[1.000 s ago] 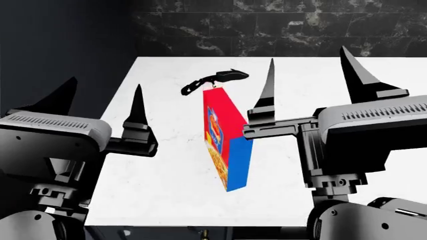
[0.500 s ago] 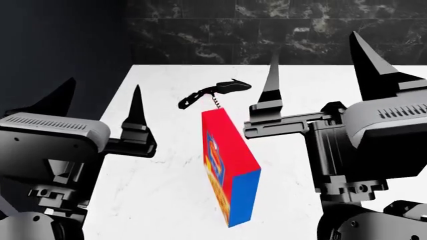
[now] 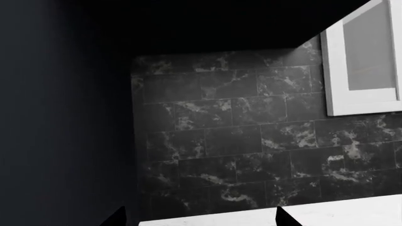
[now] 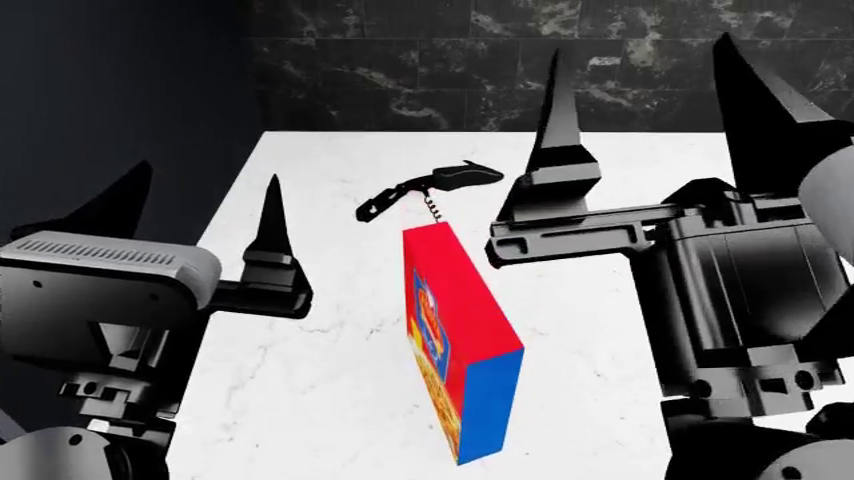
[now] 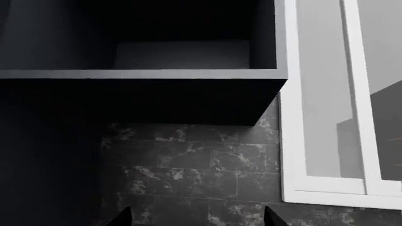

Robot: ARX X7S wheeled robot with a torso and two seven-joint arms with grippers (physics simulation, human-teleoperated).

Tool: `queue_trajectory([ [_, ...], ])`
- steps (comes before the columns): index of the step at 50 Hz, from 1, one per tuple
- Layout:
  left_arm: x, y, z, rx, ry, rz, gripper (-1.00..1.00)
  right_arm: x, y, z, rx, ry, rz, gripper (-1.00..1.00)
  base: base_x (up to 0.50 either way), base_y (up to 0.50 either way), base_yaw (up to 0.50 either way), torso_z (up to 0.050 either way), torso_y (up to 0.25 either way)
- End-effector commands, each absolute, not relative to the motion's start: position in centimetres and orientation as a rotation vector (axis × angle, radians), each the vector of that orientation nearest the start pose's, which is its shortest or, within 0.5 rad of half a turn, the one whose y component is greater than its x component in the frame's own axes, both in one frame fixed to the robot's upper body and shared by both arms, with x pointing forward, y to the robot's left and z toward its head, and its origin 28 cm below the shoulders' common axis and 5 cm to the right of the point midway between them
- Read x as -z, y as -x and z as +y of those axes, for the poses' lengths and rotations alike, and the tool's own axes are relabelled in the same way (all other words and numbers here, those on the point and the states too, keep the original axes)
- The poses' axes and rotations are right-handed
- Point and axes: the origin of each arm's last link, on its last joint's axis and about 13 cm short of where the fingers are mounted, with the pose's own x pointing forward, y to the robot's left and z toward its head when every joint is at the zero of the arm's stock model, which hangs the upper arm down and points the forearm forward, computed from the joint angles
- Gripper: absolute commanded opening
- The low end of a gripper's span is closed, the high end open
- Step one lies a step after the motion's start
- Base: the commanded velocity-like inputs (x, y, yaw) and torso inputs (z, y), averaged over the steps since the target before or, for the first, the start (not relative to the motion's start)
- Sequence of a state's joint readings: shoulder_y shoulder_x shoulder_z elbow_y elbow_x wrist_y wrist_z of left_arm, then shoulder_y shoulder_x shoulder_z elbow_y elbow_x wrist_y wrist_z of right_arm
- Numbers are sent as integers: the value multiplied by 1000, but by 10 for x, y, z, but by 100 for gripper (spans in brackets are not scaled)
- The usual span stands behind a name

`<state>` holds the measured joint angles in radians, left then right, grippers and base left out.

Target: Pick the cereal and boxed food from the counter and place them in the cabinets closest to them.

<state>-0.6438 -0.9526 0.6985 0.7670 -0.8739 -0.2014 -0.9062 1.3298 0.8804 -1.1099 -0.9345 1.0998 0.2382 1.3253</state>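
1. One boxed food is in view. It stands on edge on the counter, between the two arms. Its upper part is red, its near end is blue, and an orange marking runs along its left face.
2. No cereal box shows in any of the three views.
3. One corkscrew lies on the counter just behind the far end of the boxed food. Whether the two touch cannot be told.
4. One left gripper hangs over the left edge of the counter. Its two fingers point upward, are spread wide apart, and hold nothing.
5. One right gripper stands to the right of the boxed food, raised higher than the left one. Its two fingers point upward, are spread wide apart, and hold nothing. It does not touch the boxed food.
6. One dark tiled wall rises behind the counter.
7. In the right wrist view, one open dark cabinet sits above the tiled wall, and one white-framed window stands beside it.
8. In the left wrist view, two dark fingertips show at the picture's edge, with a strip of the counter between them.
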Motion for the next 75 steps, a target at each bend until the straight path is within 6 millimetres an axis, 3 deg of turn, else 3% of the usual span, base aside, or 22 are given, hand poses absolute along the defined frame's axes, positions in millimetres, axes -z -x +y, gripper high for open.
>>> queue_trajectory([
  [1, -208, -198, 222, 91, -56, -374, 100, -287, -151, -64, -226, -65, -527, 100, 0, 0, 0, 0, 0],
  [30, -210, -197, 226, 72, -65, -382, 100, -301, -123, -53, -350, 0, -385, 100, 82, 0, 0, 0, 0],
  [49, -209, -196, 228, 60, -70, -383, 100, -283, -124, -42, -388, 55, -171, 100, 0, 0, 0, 0, 1],
  [75, -206, -201, 225, 74, -69, -376, 100, -275, -116, -47, -379, 81, -71, 100, 0, 0, 0, 0, 0],
])
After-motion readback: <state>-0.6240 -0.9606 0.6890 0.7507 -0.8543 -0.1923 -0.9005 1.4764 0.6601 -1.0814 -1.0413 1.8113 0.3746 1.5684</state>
